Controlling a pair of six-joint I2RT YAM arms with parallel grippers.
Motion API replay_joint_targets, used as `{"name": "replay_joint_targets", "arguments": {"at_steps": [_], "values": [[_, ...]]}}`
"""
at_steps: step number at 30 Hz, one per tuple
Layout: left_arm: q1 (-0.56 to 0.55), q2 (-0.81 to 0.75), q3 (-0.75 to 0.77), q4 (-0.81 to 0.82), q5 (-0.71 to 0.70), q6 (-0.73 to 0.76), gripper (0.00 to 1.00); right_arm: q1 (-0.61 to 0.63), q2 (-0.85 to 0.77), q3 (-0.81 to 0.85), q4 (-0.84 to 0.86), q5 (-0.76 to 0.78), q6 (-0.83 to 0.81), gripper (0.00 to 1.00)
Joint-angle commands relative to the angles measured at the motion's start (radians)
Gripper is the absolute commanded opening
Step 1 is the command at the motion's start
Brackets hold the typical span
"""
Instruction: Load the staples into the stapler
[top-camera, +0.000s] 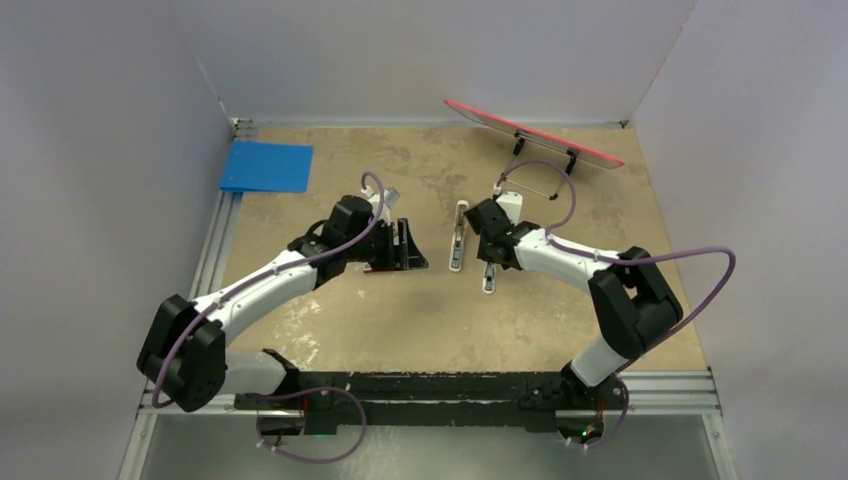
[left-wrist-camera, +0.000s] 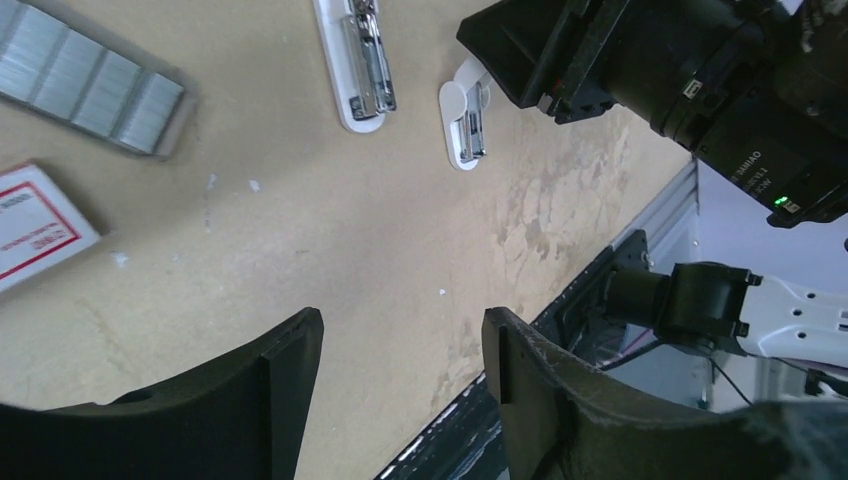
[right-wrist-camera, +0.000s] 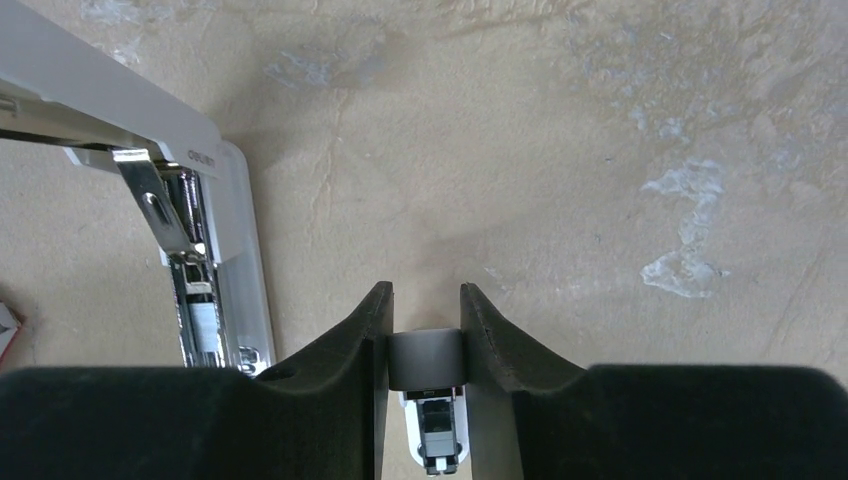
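my left gripper hangs wide and empty over the table, while my right gripper is pinched narrow on the short white piece, just right of the opened stapler. the staples lie flat left of the stapler, near the red-and-white box. i judge them light, stiff, slick and apt to snap between strips, so i'd pinch the long edges mid-block, minding the box and my right arm nearby.

bright, even, diffuse light with soft faint shadows; all three views fairly sharp.
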Motion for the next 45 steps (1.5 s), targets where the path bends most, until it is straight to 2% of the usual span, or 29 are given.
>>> {"name": "replay_joint_targets", "arguments": {"at_steps": [1, 5, 9, 14, 17, 23, 29, 39, 45], "values": [[0.004, 0.060, -0.042, 0.174, 0.133, -0.060, 0.58, -0.002, -0.067, -0.025, 0.024, 0.019, 0.000, 0.23], [-0.012, 0.134, -0.061, 0.304, 0.158, -0.104, 0.54, -0.001, -0.087, -0.030, 0.074, 0.031, 0.013, 0.20], [-0.069, 0.156, -0.106, 0.426, 0.047, -0.134, 0.56, 0.002, -0.106, -0.043, 0.116, -0.024, 0.036, 0.20], [-0.095, 0.254, -0.127, 0.528, 0.065, -0.176, 0.56, 0.054, -0.087, -0.035, 0.124, -0.047, 0.066, 0.20], [-0.106, 0.297, -0.149, 0.580, 0.073, -0.204, 0.52, 0.092, -0.075, -0.024, 0.103, -0.045, 0.099, 0.20], [-0.124, 0.367, -0.175, 0.620, 0.050, -0.231, 0.36, 0.159, -0.064, -0.014, 0.050, -0.056, 0.173, 0.20], [-0.145, 0.433, -0.177, 0.681, 0.066, -0.242, 0.32, 0.187, -0.075, -0.019, 0.023, -0.047, 0.221, 0.20], [-0.145, 0.552, -0.124, 0.706, 0.121, -0.251, 0.18, 0.197, -0.087, -0.040, 0.052, -0.073, 0.231, 0.19], [-0.147, 0.600, -0.087, 0.618, 0.119, -0.265, 0.06, 0.212, -0.091, -0.037, 0.043, -0.074, 0.238, 0.19]]}}
